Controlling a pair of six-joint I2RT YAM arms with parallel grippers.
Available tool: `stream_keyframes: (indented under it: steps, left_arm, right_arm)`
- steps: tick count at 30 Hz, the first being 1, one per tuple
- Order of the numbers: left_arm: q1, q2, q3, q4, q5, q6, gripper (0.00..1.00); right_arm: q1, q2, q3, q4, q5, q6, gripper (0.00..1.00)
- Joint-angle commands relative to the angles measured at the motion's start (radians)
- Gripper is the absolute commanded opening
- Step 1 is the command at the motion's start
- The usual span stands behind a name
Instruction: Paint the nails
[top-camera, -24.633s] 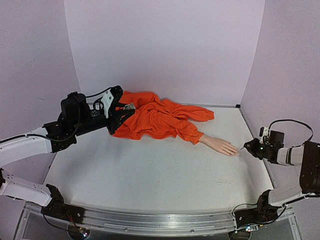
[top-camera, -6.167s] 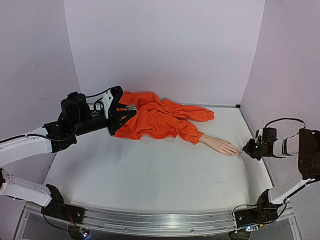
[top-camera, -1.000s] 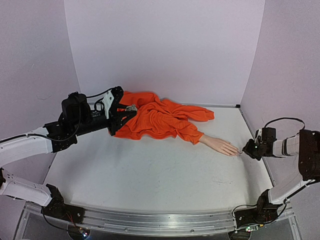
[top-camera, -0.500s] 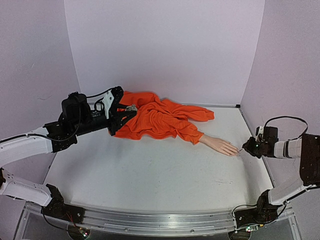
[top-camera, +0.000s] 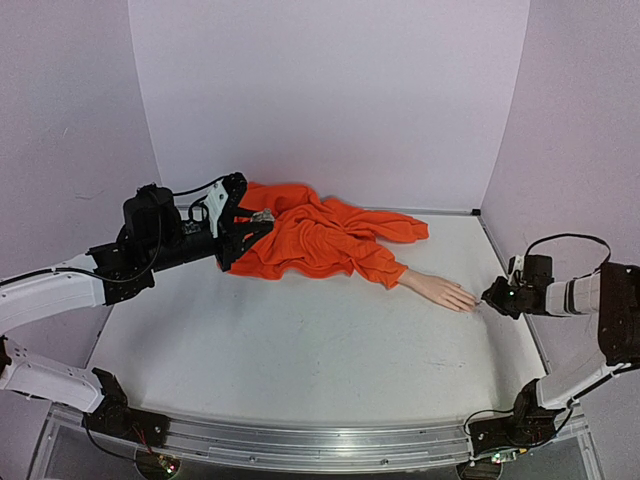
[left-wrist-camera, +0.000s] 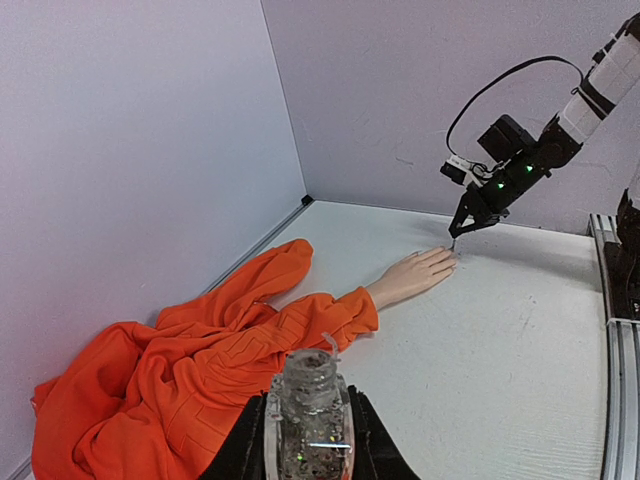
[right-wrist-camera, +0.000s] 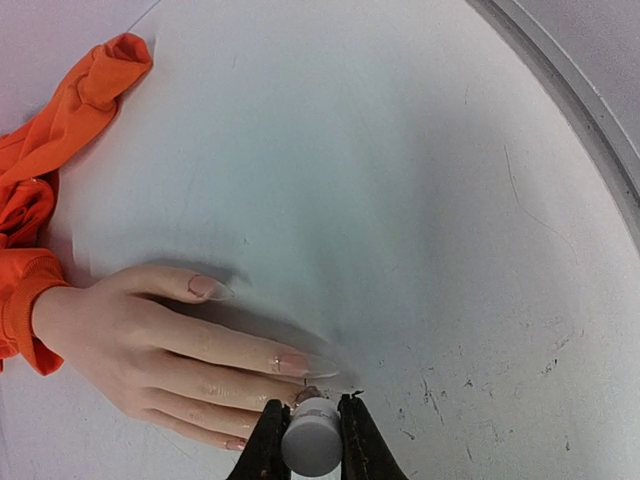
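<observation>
Nails: long, pale, glossy, on the mannequin hand lying flat at the right side of the table.
Right gripper: pinching a white cap just over the fingertips; cap and jaws hide the nearest nail.
Left gripper: clamped on an open clear bottle with glittery contents, well apart from the hand.
Orange garment: heaped at the back; its sleeve covers the wrist.

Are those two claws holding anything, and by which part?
Yes. The left gripper clamps a small clear bottle by its sides, open neck up. The right gripper pinches a white cap by its sides, near the mannequin hand.
</observation>
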Motion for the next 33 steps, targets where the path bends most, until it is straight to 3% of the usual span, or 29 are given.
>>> stream_keyframes:
  steps: [1, 33]
  left_arm:
    - [0.005, -0.007, 0.022, 0.058, 0.016, -0.008, 0.00]
    - [0.005, -0.005, 0.022, 0.058, 0.017, -0.008, 0.00]
  right_arm:
    - [0.006, 0.007, 0.033, -0.011, 0.018, 0.001, 0.00]
    - [0.006, -0.003, 0.044, -0.057, 0.089, 0.008, 0.00]
